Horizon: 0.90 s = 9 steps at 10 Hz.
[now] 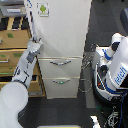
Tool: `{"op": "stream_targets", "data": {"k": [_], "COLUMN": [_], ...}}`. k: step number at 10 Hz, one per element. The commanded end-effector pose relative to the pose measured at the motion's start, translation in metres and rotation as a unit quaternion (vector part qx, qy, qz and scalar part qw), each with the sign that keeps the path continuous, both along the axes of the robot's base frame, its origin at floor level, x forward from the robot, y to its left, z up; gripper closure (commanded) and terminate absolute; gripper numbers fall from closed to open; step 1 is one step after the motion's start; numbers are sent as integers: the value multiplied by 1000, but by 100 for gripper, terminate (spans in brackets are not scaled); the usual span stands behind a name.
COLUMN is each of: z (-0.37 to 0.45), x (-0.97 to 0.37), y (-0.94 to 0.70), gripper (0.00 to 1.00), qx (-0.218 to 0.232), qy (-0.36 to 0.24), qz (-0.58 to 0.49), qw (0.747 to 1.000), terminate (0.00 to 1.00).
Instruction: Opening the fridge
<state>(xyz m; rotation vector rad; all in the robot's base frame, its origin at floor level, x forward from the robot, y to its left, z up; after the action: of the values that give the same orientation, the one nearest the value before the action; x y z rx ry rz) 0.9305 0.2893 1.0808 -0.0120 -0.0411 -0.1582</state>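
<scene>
The tall white fridge (62, 30) fills the middle of the exterior view. Its large upper door carries a small green-figure sticker (43, 8). Below are two drawers with curved silver handles, upper (61, 63) and lower (60, 82). My white arm reaches up from the lower left. Its gripper (34, 43) sits at the left edge of the upper door, near the door's lower corner. The fingers touch or hook the door edge, but the jaws are too small and blurred to tell open from shut. The door looks closed or only barely ajar.
A tan wooden drawer cabinet (12, 45) stands on the exterior view's left, right behind my arm. A white-and-blue robot body (115, 65) with cables stands on the exterior view's right, close to the fridge. The floor is dark.
</scene>
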Motion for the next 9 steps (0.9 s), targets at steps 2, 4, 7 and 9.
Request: {"op": "stream_targets", "data": {"k": [2,4,7,9], "z": [-19,-20,-20,5], "x": [11,10,-9,-98], "y": [13,16,13,-19], "gripper": [100,100,100,100], "qx": [-11,-10,-19,-44], "qy": [12,13,9,-15], "qz": [2,0,-21,-120], "qw": [1000,1000,1000,992], "terminate": [0,0,0,0]}}
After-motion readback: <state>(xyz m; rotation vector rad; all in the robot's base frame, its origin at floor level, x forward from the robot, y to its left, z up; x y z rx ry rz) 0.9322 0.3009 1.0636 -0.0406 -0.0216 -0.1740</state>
